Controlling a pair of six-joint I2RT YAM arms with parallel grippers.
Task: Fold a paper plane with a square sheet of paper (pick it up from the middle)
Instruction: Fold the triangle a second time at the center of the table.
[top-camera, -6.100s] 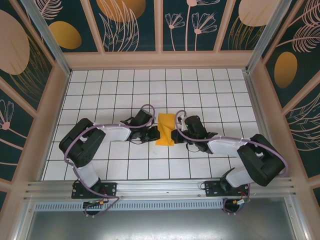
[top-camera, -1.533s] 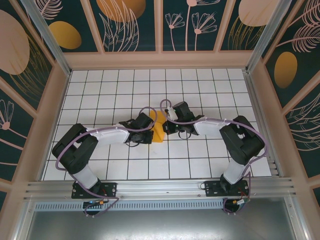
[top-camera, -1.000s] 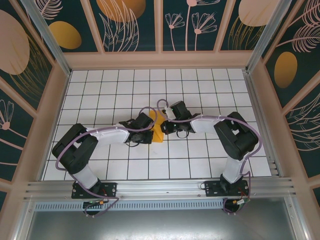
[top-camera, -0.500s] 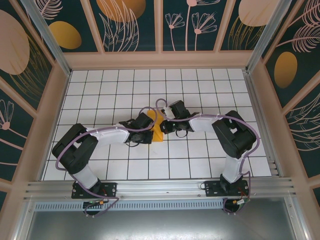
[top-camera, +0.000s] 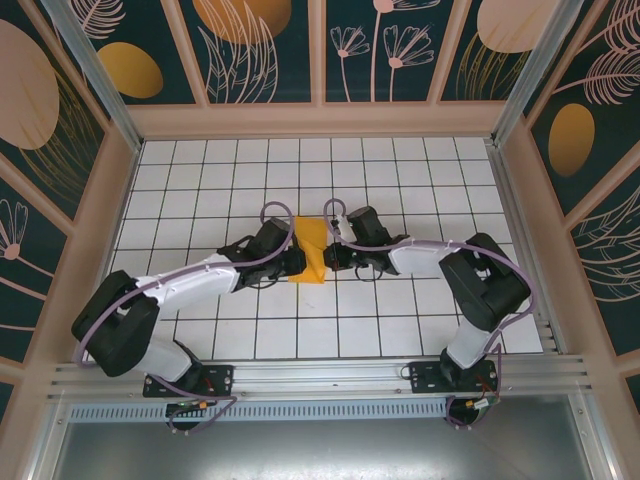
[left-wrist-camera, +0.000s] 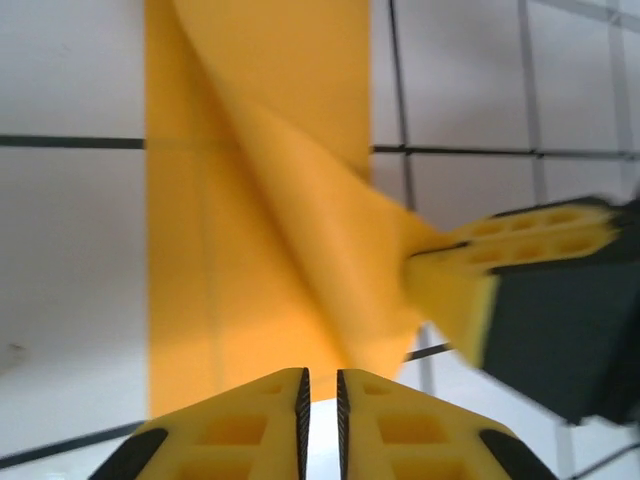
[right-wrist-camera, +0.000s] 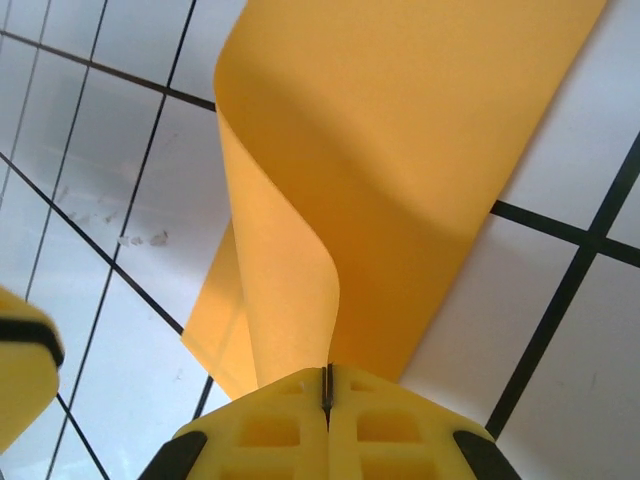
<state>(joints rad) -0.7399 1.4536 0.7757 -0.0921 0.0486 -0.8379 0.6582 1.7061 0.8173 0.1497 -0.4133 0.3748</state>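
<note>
A white tiled table (top-camera: 400, 180) inside a walled enclosure, viewed from above, with two robot arms reaching in from the near edge and meeting at the middle. Between them lies the sheet of paper (top-camera: 308, 240), orange-yellow and folded into a narrow upright strip near the centre of the table. The left gripper (top-camera: 293, 270) sits at the strip's near left side. In the left wrist view, its yellow tips (left-wrist-camera: 320, 405) are parted by a thin slit just at the near end of the paper (left-wrist-camera: 250, 200), with nothing visibly caught between them. The right gripper (top-camera: 328, 258) touches the strip's right edge. In the right wrist view, this gripper (right-wrist-camera: 327, 385) is pressed tight together, pinching a flap of the paper (right-wrist-camera: 400, 150). The flap curls up from the tiles in a soft bend, while the rest of the strip lies flat and runs away towards the upper right. The left wrist view shows the same lifted flap rising diagonally to the right, where one yellow finger (left-wrist-camera: 520, 240) of the right gripper clamps its corner.
</note>
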